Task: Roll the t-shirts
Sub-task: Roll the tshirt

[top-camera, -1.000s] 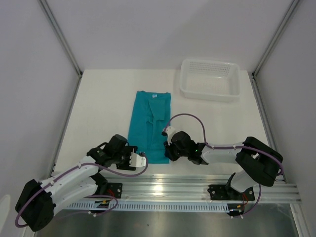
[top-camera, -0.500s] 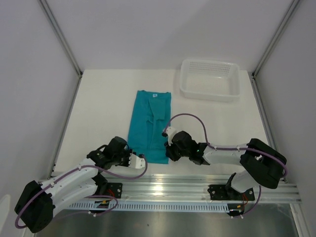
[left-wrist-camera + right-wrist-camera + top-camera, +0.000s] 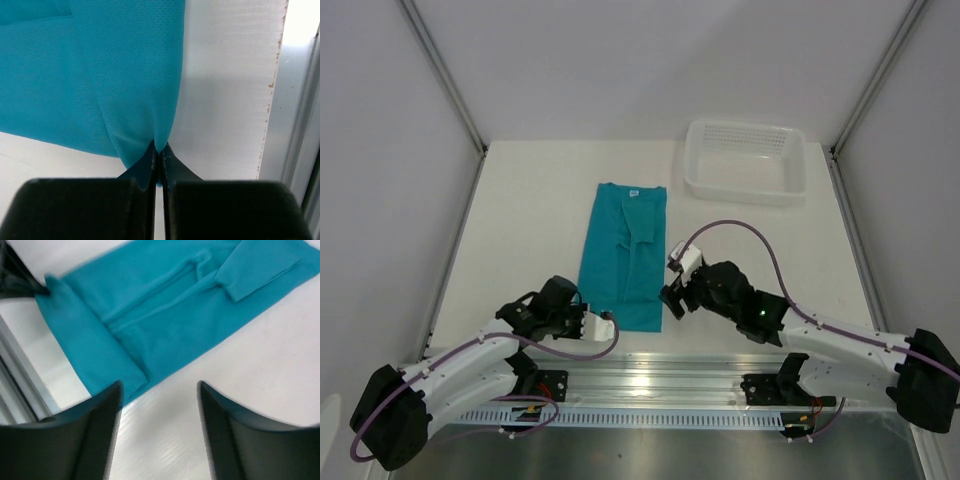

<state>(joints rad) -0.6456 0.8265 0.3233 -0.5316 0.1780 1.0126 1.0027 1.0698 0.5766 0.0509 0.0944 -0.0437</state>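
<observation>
The teal t-shirt [image 3: 622, 252] lies flat on the white table, folded lengthwise into a narrow strip, its white neck label [image 3: 632, 193] at the far end. My left gripper [image 3: 601, 322] is at the shirt's near left corner. In the left wrist view it [image 3: 159, 151] is shut on a pinch of the teal hem [image 3: 135, 90]. My right gripper [image 3: 669, 299] hovers just right of the near right corner. It [image 3: 159, 387] stands open over bare table, and the shirt [image 3: 165, 315] with a turned-over band at its near end [image 3: 90, 352] lies beyond its left finger [image 3: 95, 425].
A white plastic basket [image 3: 746, 186] stands at the back right of the table. The metal rail [image 3: 720, 385] with the arm bases runs along the near edge, close in front of the shirt's near end. White walls close in both sides.
My left gripper has shut on the shirt's near left corner. My right gripper has opened, come off the near right corner and drawn back to the right.
</observation>
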